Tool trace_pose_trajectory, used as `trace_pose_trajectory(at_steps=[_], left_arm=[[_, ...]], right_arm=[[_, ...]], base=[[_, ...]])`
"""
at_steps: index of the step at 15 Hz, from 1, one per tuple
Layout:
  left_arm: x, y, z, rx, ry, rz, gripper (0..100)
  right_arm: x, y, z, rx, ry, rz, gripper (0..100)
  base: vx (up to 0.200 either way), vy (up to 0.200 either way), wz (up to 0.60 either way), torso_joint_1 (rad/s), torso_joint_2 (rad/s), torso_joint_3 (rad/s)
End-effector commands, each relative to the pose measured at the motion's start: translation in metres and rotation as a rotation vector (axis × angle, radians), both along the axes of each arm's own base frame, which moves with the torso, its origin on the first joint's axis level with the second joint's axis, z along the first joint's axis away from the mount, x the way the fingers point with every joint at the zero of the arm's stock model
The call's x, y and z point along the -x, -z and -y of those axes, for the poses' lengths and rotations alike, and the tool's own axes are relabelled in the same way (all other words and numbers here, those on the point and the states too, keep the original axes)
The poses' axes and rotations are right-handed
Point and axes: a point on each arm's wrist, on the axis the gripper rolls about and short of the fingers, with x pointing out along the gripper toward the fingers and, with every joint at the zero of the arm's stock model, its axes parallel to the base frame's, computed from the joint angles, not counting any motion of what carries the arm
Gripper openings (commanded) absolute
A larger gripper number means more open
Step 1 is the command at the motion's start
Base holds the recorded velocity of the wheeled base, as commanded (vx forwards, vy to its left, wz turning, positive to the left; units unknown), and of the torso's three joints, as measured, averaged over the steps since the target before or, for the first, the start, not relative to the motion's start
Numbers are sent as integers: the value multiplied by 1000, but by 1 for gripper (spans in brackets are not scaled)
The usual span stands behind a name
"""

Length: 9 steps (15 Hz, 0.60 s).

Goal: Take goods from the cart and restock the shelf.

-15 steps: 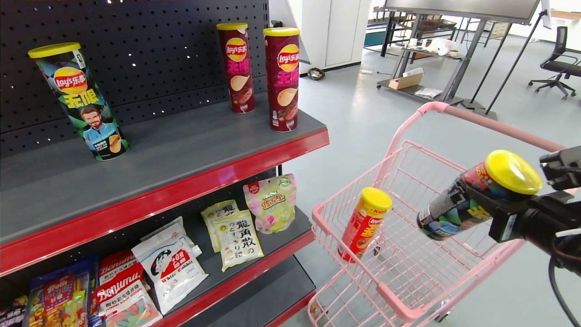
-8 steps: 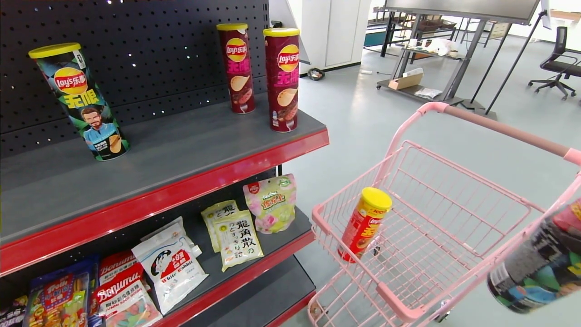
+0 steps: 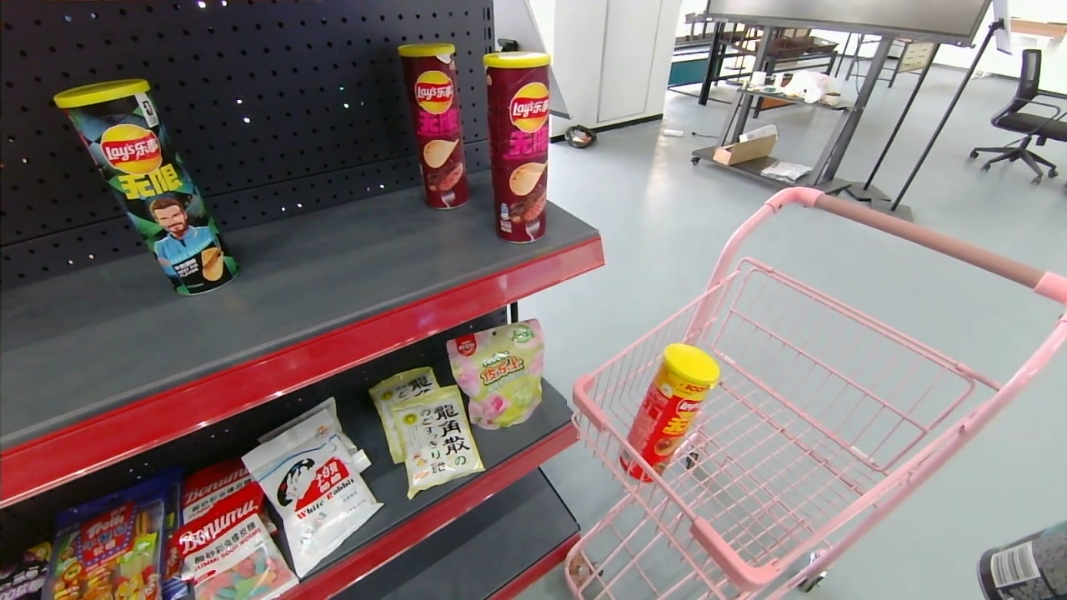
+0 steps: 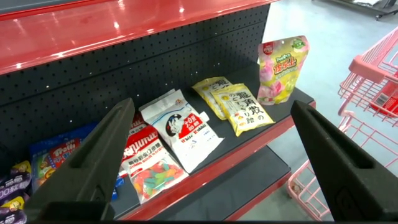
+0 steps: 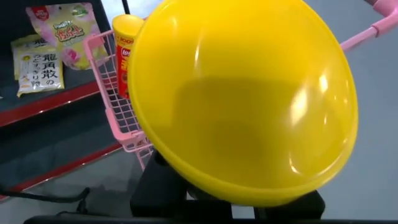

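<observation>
Restock looks partway done. Top shelf [image 3: 333, 275] has 3 cans upright: green can [image 3: 148, 187] at the robot's L end by the pegboard, and 2 maroon cans [image 3: 517, 146] close together at the R end. There's a wide bare stretch btw them, so room for more.

R gripper [image 5: 227, 211] is clamped on a 4th, the held can [image 5: 242, 93]. Its yellow lid sits right up against the wrist cam, w/ black gripper parts just under it. In the head view its barcoded base pokes in at the lower R corner, outside the cart [image 3: 909, 229] and well apart from the shelf. It looks tilted, not upright.

L gripper [image 4: 211, 102] is spread wide w/ nothing btw the fingers. It hangs in front of the lower shelf [image 4: 249, 140], where snack bags [image 4: 180, 127] lie or stand.

Cart can [image 3: 671, 412], red w/ yellow lid, leans against the cart's shelf-side wall. It's the one item I can see in there.

My read: 3 on the shelf, 1 in hand, 1 waiting, though I can't tell whether those 3 came from the cart. Left to do:
- Bring held can across to the bare part of top shelf, turn it upright, set it down and let go.
- Fetch cart can and do the same.

Main risk, I'd guess, is a tall can tipping if released off-vertical.
</observation>
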Motion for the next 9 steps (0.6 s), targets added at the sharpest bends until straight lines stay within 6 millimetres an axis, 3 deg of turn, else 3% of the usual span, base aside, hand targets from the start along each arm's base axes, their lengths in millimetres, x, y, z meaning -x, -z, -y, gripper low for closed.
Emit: trace_pose_trajectory(at_steps=[1, 5, 9], left_arm=[[0, 0, 0, 0, 1, 0, 100], [0, 0, 0, -1, 1, 0, 100], [0, 0, 0, 0, 1, 0, 100]], right_arm=[[5, 3, 1, 1, 4, 18, 0], [5, 3, 1, 0, 5, 19, 0], [4, 2, 1, 2, 3, 18, 0]], base=[[0, 0, 0, 0, 0, 0], [0, 0, 0, 19, -47, -30], [0, 0, 0, 162, -478, -294]])
